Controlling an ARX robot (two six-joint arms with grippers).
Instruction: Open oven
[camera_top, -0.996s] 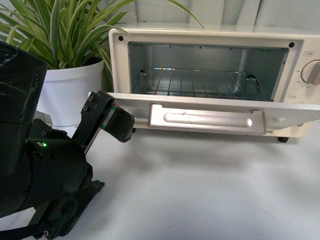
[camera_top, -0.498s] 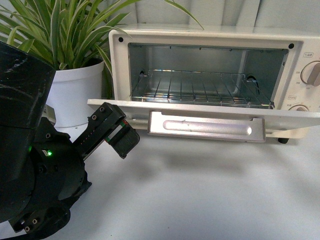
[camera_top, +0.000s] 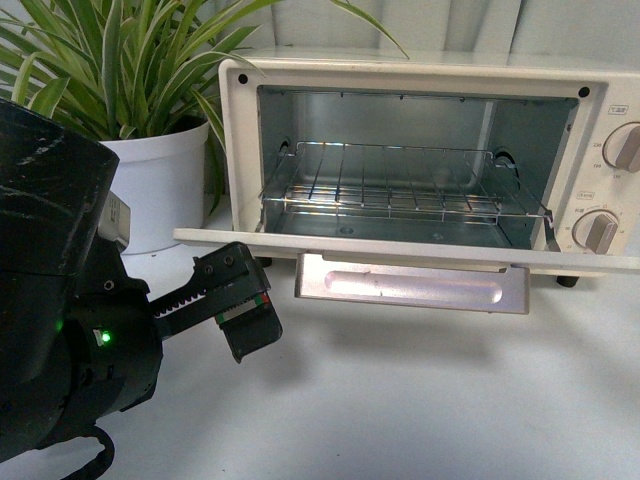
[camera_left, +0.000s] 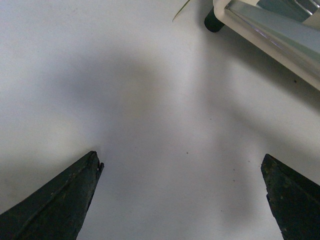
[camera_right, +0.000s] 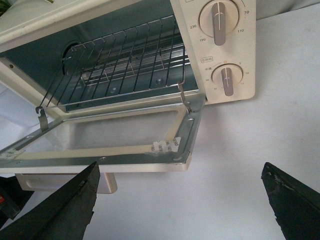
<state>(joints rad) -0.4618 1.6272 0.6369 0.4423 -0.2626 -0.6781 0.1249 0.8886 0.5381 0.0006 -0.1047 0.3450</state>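
You have the oven (camera_top: 420, 150) at the far side of the table, filling the middle and right of the front view. It is a cream box with its front open. The door (camera_top: 230, 236) is folded down roughly level, and the metal bar handle (camera_top: 410, 285) hangs under its near edge. Inside, a wire rack (camera_top: 400, 185) spans the cavity, its front edge close to the opening. The right wrist view shows thin metal hooks linking the rack to the door frame. Two beige knobs (camera_right: 218, 19) sit one above the other on the oven's right panel.

Left of the oven stands a white pot (camera_top: 155, 185) holding a plant (camera_top: 110, 60) with long striped leaves. Some of the leaves reach over the oven's top left corner.

The table (camera_top: 420, 400) is plain white, and a pale curtain hangs behind everything.

Your left arm (camera_top: 60, 330) bulks dark at the near left. Its left gripper (camera_left: 180, 156) points toward the oven, low beside the door's left end and apart from it, fingers (camera_left: 50, 210) spread wide over bare table. Your right gripper (camera_right: 180, 167) faces the open oven front with its jaws wide too, holding nothing.
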